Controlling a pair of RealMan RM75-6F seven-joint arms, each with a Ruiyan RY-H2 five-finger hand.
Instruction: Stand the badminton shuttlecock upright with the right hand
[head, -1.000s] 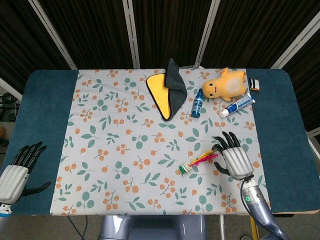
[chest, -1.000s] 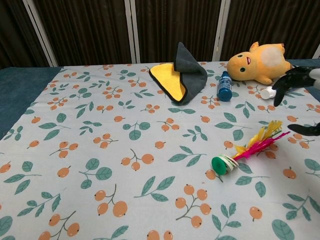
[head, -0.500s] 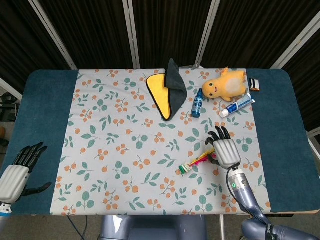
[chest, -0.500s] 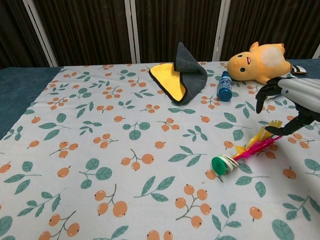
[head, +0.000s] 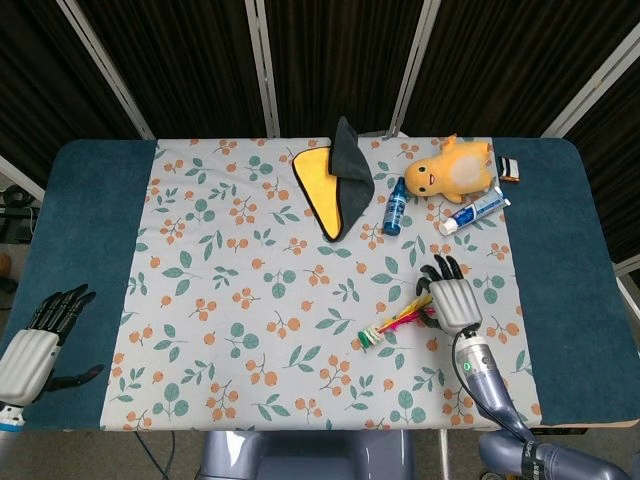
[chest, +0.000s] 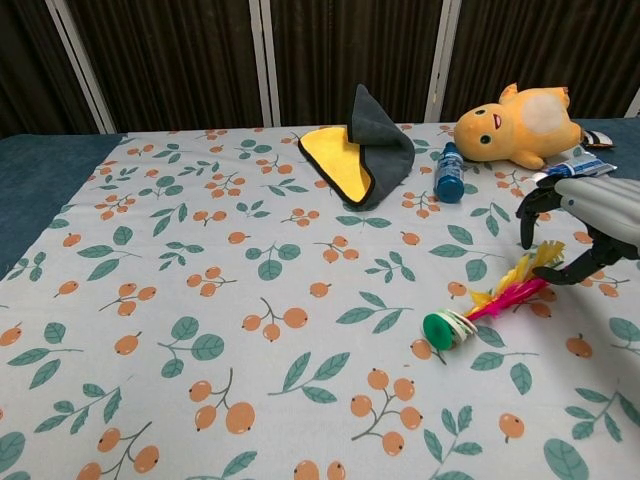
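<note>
The shuttlecock (head: 388, 329) lies on its side on the floral cloth, its green base (chest: 445, 328) toward the left and its pink and yellow feathers (chest: 520, 283) pointing right. My right hand (head: 452, 300) arches over the feather end with fingers spread; in the chest view the right hand (chest: 585, 212) has its thumb close to the feather tips and its fingers above them, with no grip visible. My left hand (head: 35, 345) rests at the table's front left, fingers apart and holding nothing.
At the back stand a yellow and grey cloth (head: 335, 180), a small blue bottle (head: 396, 207), a yellow plush toy (head: 455, 170), a toothpaste tube (head: 473, 213) and a small dark box (head: 511, 168). The floral tablecloth (head: 250, 300) covers the middle of the blue table.
My right hand has moved left and forward from beside the shuttlecock to over its feathers. The shuttlecock has not moved. The left hand stays put.
</note>
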